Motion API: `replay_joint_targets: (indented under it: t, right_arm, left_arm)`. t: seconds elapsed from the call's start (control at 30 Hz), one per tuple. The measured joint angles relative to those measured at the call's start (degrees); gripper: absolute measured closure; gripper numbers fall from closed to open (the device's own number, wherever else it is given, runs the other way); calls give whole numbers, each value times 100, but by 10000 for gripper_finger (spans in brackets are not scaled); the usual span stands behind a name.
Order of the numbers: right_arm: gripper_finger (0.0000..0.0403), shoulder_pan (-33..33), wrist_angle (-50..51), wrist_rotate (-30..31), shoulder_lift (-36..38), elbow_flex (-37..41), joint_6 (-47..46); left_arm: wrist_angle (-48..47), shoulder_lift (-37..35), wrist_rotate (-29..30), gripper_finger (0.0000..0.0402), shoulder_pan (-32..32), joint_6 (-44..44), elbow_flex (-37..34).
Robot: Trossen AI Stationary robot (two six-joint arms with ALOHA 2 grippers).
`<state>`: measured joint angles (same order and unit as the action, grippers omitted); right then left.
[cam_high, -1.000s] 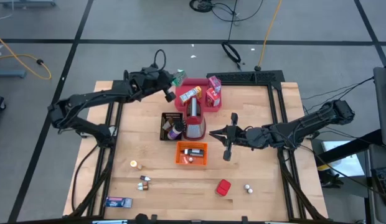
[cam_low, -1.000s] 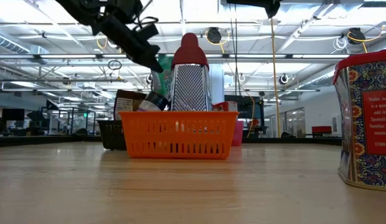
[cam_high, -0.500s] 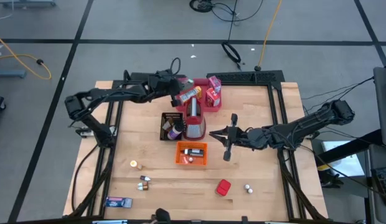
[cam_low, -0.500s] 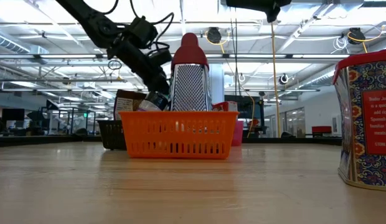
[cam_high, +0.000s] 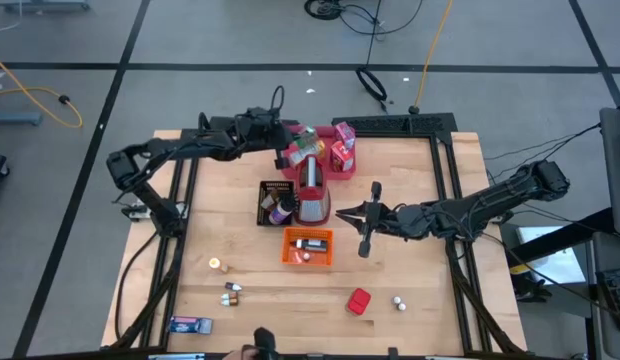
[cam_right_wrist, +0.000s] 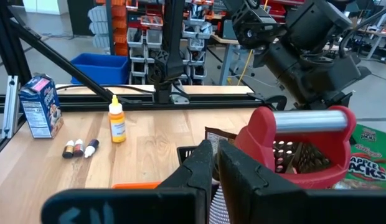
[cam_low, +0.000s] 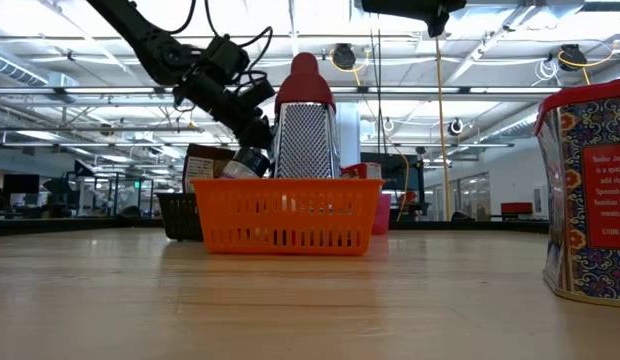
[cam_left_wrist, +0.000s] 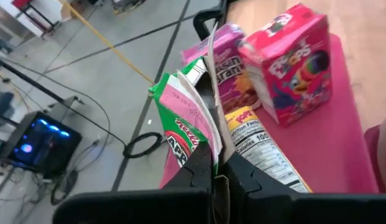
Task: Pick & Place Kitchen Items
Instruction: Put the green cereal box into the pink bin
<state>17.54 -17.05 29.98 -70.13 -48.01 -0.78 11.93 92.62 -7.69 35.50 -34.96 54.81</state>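
Currently: left gripper (cam_left_wrist: pixel 215 163) clamped tight on green carton (cam_left_wrist: pixel 183 127), held above back edge of pink tray (cam_left_wrist: pixel 342 155), beside purple carton (cam_left_wrist: pixel 225 53), pink carton (cam_left_wrist: pixel 292 62) and yellow packet (cam_left_wrist: pixel 255 146). Right gripper (cam_high: pixel 362 215) closed, holding nothing, hovering just right of red-and-silver grater (cam_high: pixel 310 190).

Risks, judged: thin grip on carton's torn top flap; could slip or tear. Crowded tray; could topple neighbours on release, or drop off table's back edge.

Surface: pale wooden table (cam_high: pixel 240 250); orange basket (cam_high: pixel 308 247), black basket (cam_high: pixel 275 203), red box (cam_high: pixel 359 301), 2 tiny shakers (cam_high: pixel 398 301). Room: grey floor, cables, shelving.
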Motion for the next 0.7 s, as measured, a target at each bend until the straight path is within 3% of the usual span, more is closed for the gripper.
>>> replay_joint_targets:
  t: [0.37, 0.7]
  right_arm:
    - [385, 0, -3, 0, 0, 0, 8]
    - [385, 0, 0, 0, 0, 0, 2]
  left_arm:
    - [-16, 0, -276, 358, 51, 486, 0]
    - [20, 0, 178, 298, 59, 889, 0]
